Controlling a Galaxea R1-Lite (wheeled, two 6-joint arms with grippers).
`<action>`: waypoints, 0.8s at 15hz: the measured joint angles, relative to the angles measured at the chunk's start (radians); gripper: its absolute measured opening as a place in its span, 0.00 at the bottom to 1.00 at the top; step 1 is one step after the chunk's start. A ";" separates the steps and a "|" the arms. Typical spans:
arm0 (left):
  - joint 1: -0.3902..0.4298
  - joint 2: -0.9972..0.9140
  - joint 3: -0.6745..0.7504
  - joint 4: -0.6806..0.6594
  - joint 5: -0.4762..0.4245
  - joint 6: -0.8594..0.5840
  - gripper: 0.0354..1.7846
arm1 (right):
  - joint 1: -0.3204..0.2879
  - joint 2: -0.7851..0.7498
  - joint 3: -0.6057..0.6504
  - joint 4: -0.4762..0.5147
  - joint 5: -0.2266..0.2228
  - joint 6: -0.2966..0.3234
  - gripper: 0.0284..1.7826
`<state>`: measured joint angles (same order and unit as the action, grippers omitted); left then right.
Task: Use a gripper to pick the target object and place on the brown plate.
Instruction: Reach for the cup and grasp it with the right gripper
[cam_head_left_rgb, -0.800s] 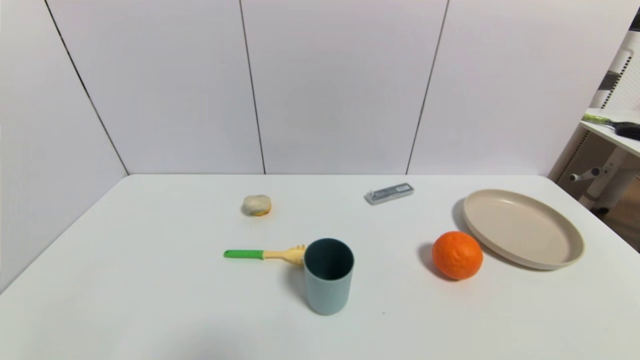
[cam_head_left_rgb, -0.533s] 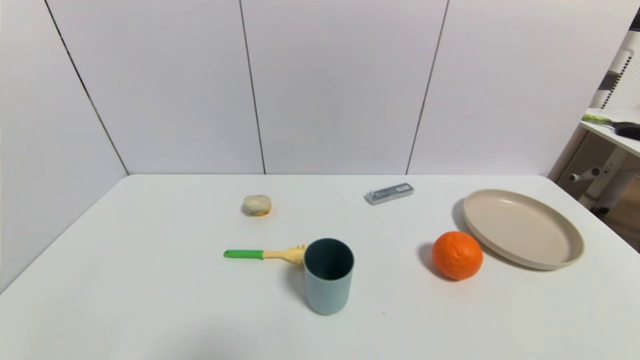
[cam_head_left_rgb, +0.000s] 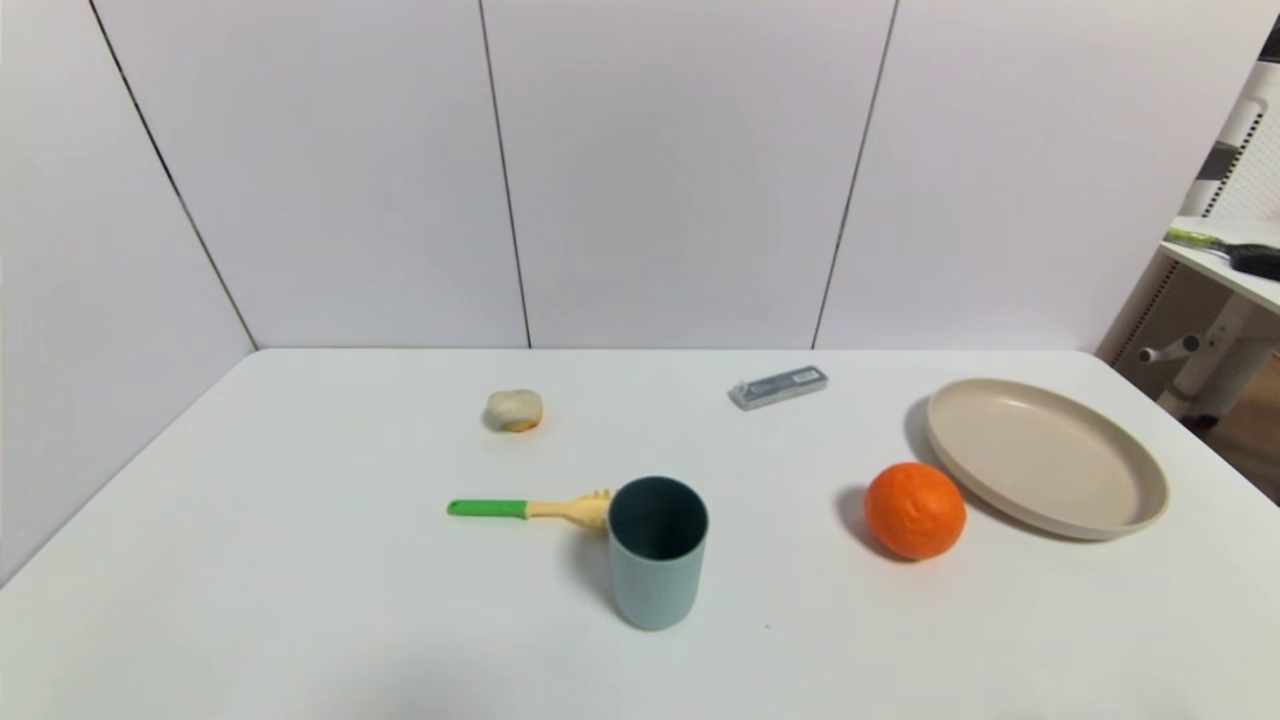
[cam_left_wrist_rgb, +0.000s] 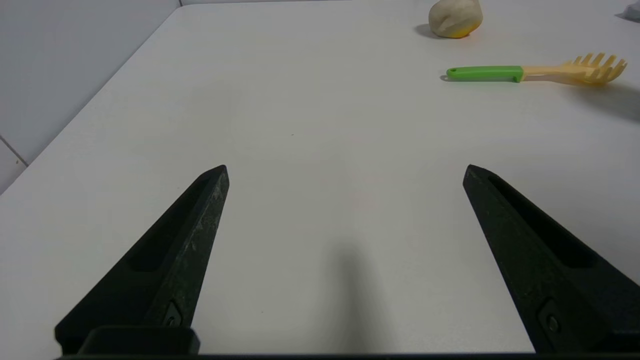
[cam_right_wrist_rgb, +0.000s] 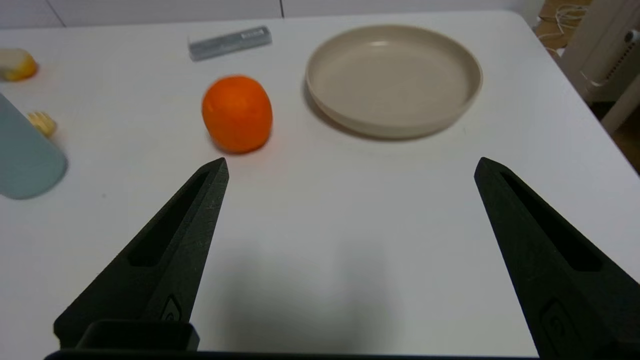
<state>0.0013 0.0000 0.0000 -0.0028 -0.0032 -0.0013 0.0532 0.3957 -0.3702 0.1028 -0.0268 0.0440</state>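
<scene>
The pale grey-blue cup (cam_head_left_rgb: 657, 552) stands upright near the table's middle front; its side also shows in the right wrist view (cam_right_wrist_rgb: 25, 155). The beige-tan plate (cam_head_left_rgb: 1045, 456) lies at the right, also in the right wrist view (cam_right_wrist_rgb: 394, 80), with nothing on it. Neither gripper shows in the head view. My left gripper (cam_left_wrist_rgb: 345, 172) is open and empty over bare table near the front left. My right gripper (cam_right_wrist_rgb: 350, 167) is open and empty over bare table, short of the plate and the orange.
An orange (cam_head_left_rgb: 914, 510) sits just left of the plate. A green-handled yellow fork (cam_head_left_rgb: 530, 508) lies behind and to the left of the cup, clear of it. A pale lump (cam_head_left_rgb: 514, 410) and a grey flat pack (cam_head_left_rgb: 778, 387) lie farther back. The table's right edge runs near the plate.
</scene>
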 joint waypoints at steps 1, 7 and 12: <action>0.000 0.000 0.000 0.000 0.000 0.000 0.94 | 0.024 0.063 -0.060 0.000 0.000 0.002 0.95; 0.000 0.000 0.000 0.000 0.000 0.000 0.94 | 0.386 0.423 -0.330 0.000 -0.049 0.013 0.95; 0.000 0.000 0.000 0.000 0.000 0.000 0.94 | 0.588 0.665 -0.445 -0.036 0.095 -0.131 0.95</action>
<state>0.0013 0.0000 0.0000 -0.0028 -0.0032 -0.0013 0.6413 1.0606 -0.8149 0.0668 0.0683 -0.0870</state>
